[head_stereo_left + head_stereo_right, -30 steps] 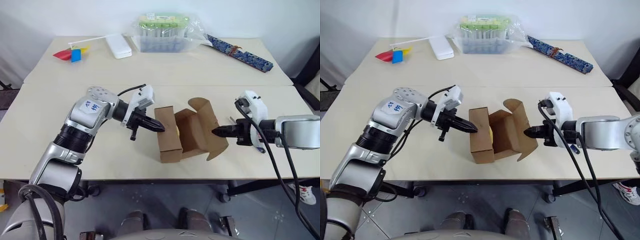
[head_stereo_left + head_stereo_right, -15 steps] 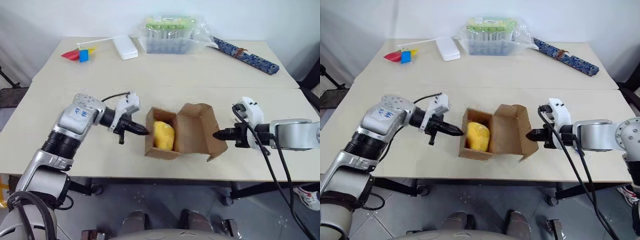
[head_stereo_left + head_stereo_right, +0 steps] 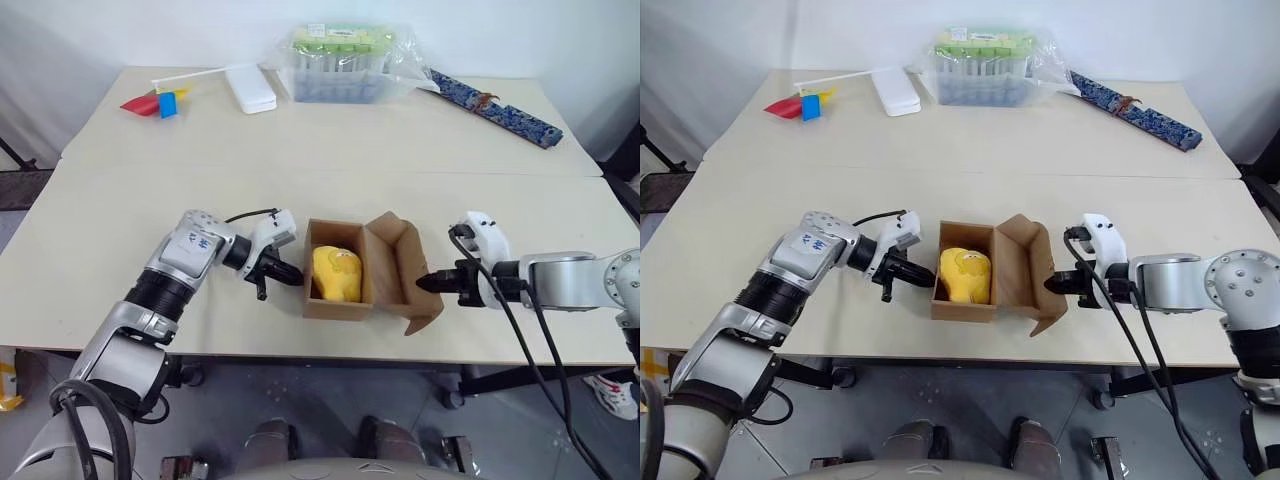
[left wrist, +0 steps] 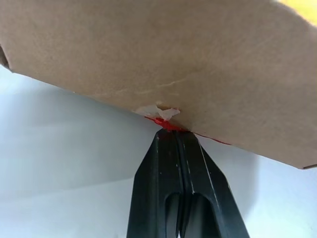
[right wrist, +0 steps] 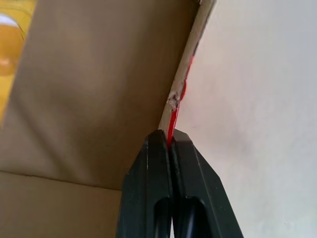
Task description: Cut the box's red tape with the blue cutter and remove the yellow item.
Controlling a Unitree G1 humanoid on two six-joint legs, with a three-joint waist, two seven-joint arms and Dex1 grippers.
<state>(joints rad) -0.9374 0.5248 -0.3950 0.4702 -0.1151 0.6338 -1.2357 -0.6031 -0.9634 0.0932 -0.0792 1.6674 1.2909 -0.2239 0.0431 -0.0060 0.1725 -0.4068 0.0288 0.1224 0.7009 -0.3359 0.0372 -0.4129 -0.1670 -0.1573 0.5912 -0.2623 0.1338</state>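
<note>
1. Box (image 3: 345, 285): brown cardboard, lying open near the front edge of the table (image 3: 120, 220), between your two arms. Light, thin-walled; I judge it will slide or crumple if you push it.
2. Red tape (image 4: 166, 124): already parted. One torn remnant sits on the box's edge by the left fingertips; another strip runs along the flap edge in the right wrist view.
3. Yellow item (image 3: 335, 273): soft plush toy, lying inside the open box, fully exposed from above. Likely light and squashy, not fragile. Take it across its rounded middle, from above; no keyring is visible to hook.
4. Left gripper (image 3: 296, 277): fingers pressed together on the taped edge of the box's left wall.
5. Right gripper (image 3: 424, 283): fingers together, clamped on the edge of the open flap at the box's right.
6. Judgement: you need one hand freed for the toy; keep the other on the box so it does not lift with it.
7. Blue cutter: I cannot place it.
</note>
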